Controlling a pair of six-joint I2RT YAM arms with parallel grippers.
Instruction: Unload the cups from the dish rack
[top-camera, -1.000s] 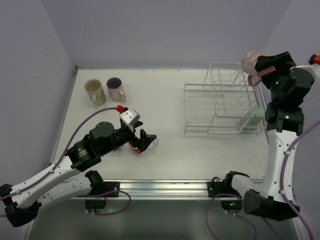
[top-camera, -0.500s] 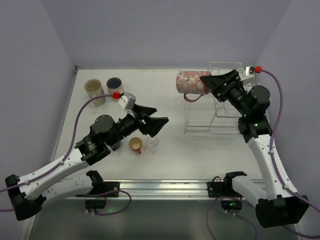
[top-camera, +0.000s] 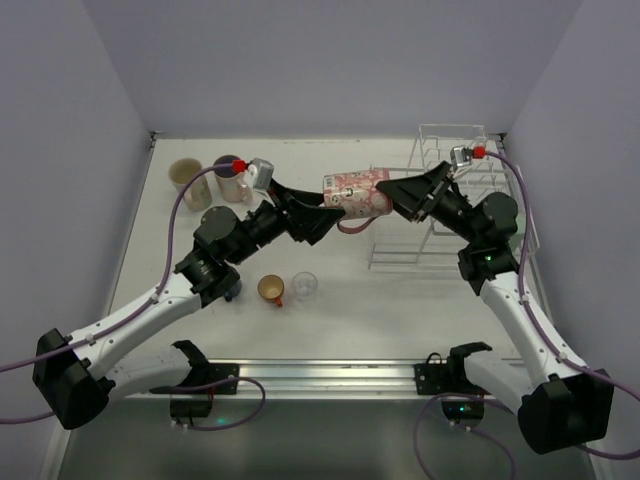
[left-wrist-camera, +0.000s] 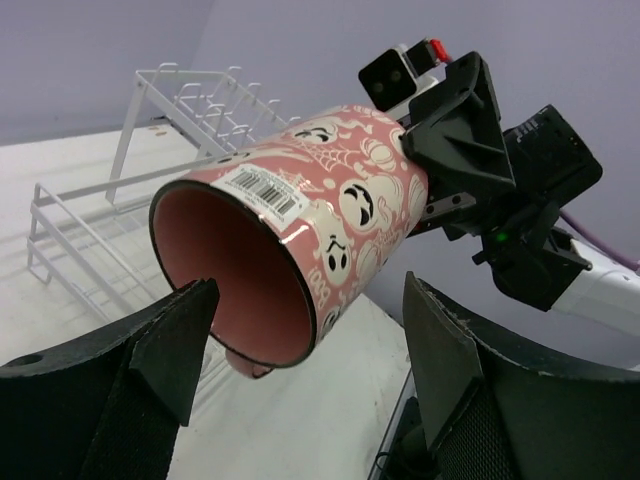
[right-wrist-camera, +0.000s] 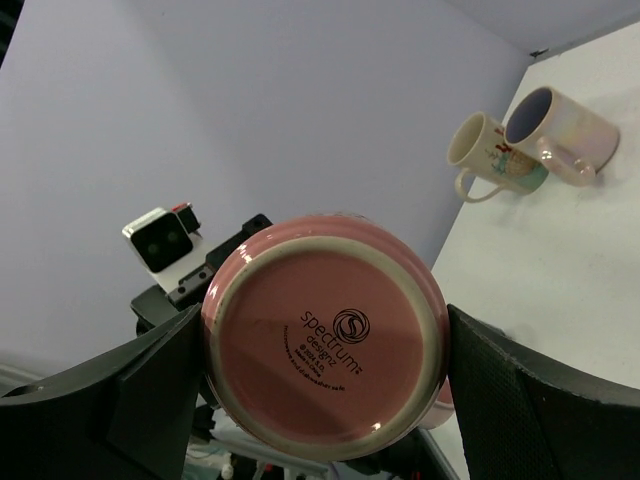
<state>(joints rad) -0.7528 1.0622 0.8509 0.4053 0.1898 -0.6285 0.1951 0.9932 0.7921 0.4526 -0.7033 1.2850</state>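
Observation:
The pink cup (top-camera: 355, 191), patterned with white ghosts, hangs on its side in mid-air left of the white wire dish rack (top-camera: 450, 215). My right gripper (top-camera: 397, 192) is shut on its base end; the right wrist view shows the base (right-wrist-camera: 325, 335) between the fingers (right-wrist-camera: 150, 390). My left gripper (top-camera: 328, 213) is open at the cup's mouth, and the rim (left-wrist-camera: 245, 275) lies between its spread fingers (left-wrist-camera: 470, 370) without a grip. An orange cup (top-camera: 270, 290) and a clear glass (top-camera: 305, 284) stand on the table. The green tumbler is hidden.
A beige mug (top-camera: 187, 181) and a pale mug with a dark blue inside (top-camera: 232, 178) stand at the back left, also in the right wrist view (right-wrist-camera: 490, 155). The rack (left-wrist-camera: 150, 130) lies to the right of the cup. Walls enclose the table on the left, back and right.
My right arm swung the pink cup from above the rack's right end leftward over the table. My left gripper left the orange cup and glass, rose, and began to close at the cup's mouth.

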